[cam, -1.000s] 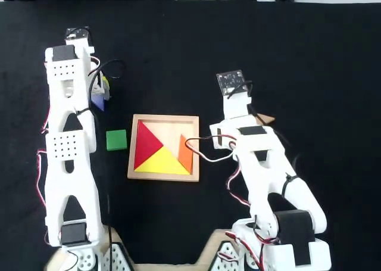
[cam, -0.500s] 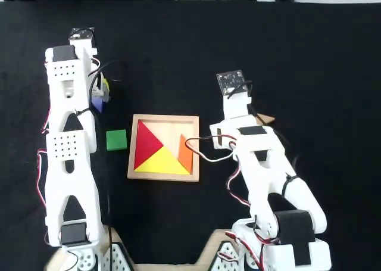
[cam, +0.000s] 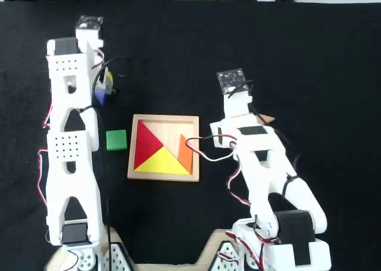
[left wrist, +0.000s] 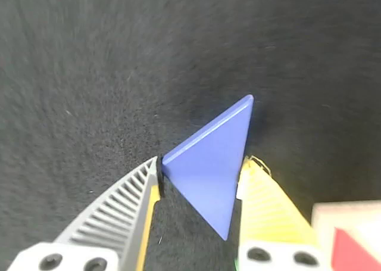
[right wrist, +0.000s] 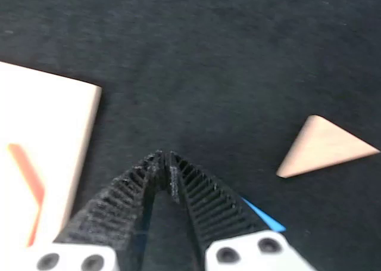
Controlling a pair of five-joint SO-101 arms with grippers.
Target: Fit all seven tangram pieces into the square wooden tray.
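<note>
Left gripper (left wrist: 201,162) is clenched on the blue triangle (left wrist: 214,143), pinching two of its edges, out on the black table beyond the green square (cam: 116,140) and well apart from the wooden tray (cam: 165,118). The tray holds the red triangle (cam: 147,143), yellow triangle (cam: 158,162) and orange piece (cam: 186,153); its far part looks free. Right gripper (right wrist: 164,159) is closed on nothing beside the tray, near a tan triangle (right wrist: 324,146). To do it well: keep the pinch firm, since an edge grip could pivot, turn the triangle to match the gap, lower it flat and avoid nudging the red one.
</note>
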